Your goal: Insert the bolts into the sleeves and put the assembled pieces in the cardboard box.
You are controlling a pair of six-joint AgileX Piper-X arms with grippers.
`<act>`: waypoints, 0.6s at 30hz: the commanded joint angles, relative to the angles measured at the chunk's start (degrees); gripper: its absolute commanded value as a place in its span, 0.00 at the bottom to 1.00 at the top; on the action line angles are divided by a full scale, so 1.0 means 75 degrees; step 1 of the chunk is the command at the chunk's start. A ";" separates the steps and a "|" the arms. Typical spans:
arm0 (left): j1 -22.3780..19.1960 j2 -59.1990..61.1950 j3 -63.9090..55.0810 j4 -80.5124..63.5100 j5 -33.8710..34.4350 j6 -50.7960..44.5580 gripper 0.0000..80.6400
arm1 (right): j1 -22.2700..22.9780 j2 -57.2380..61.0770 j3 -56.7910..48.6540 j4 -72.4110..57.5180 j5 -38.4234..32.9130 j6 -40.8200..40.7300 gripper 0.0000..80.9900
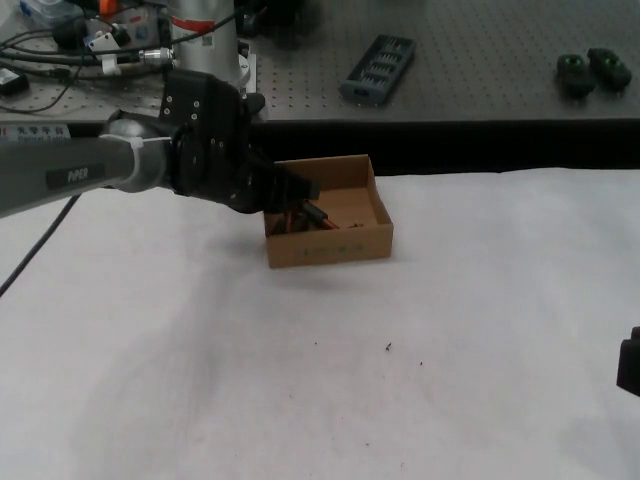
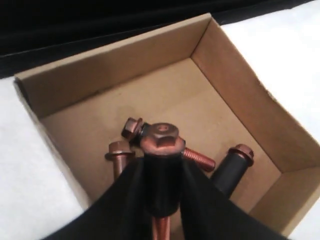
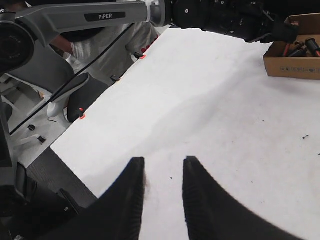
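Though white, speckled cloth [image 1: 450, 400] under cardboard box [image 1: 330, 250]; perforated board [image 1: 480, 50] beyond.

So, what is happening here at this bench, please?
The left tool is shut on a bolt in its black sleeve and holds it above the open cardboard box. Other bolts, at least one of them in a sleeve, lie on the box floor. The right tool is open and holds nothing, above the white cloth, away from the box.

White cloth [image 1: 450, 380]; perf. board [image 1: 480, 60] behind w/ tray [image 1: 378, 66], cables [image 1: 50, 45]
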 commanded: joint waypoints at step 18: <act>0.0000 -0.0339 -0.0132 -0.0022 0.1221 -0.0548 0.50 | -0.0039 -0.0079 -0.0068 -0.0081 0.0176 -0.0290 0.26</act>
